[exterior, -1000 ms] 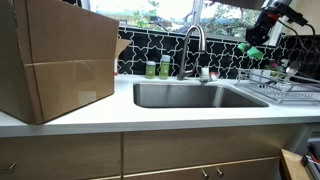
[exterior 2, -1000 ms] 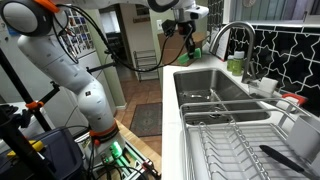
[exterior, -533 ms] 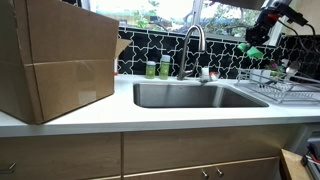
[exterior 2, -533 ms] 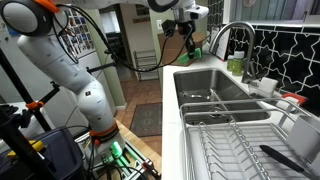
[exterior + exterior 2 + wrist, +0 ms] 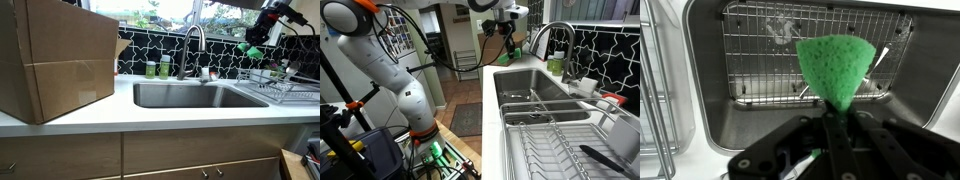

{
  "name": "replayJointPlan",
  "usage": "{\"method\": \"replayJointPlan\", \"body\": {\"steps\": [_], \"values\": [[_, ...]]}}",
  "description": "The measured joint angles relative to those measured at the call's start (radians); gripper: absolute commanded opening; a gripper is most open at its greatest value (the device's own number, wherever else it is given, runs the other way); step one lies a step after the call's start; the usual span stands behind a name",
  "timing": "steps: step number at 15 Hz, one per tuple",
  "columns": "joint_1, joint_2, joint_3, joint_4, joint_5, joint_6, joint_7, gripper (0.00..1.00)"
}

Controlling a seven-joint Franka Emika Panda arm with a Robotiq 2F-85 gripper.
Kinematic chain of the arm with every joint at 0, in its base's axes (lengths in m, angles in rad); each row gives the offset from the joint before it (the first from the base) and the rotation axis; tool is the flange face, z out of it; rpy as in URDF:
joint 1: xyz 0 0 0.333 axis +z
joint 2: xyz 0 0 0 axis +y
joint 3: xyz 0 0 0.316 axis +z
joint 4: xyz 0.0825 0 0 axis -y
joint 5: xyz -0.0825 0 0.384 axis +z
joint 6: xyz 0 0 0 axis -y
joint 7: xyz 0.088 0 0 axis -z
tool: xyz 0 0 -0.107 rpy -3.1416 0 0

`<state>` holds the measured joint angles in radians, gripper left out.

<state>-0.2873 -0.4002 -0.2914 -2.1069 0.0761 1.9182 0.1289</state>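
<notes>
The green, fan-shaped foam sponge [image 5: 837, 62] hangs in the air over the steel sink basin [image 5: 710, 125]. The black gripper [image 5: 836, 113] is clamped around its middle. A wire grid [image 5: 755, 70] lies on the basin floor. In an exterior view, the sponge is above the white countertop [image 5: 150, 116], near its back edge and towards the end that carries the wire dish rack [image 5: 285, 86].

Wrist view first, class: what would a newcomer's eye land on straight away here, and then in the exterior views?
A bright green sponge pinched in the gripper fills the wrist view, hanging above the steel sink with its wire grid. In an exterior view, a big cardboard box stands on the counter beside the sink.
</notes>
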Motion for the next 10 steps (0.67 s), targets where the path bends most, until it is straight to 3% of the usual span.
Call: {"method": "replayJointPlan", "body": {"steps": [10], "values": [[-0.005, -0.005, 0.001, 0.039, -0.006, 0.001, 0.001, 0.03]]}}
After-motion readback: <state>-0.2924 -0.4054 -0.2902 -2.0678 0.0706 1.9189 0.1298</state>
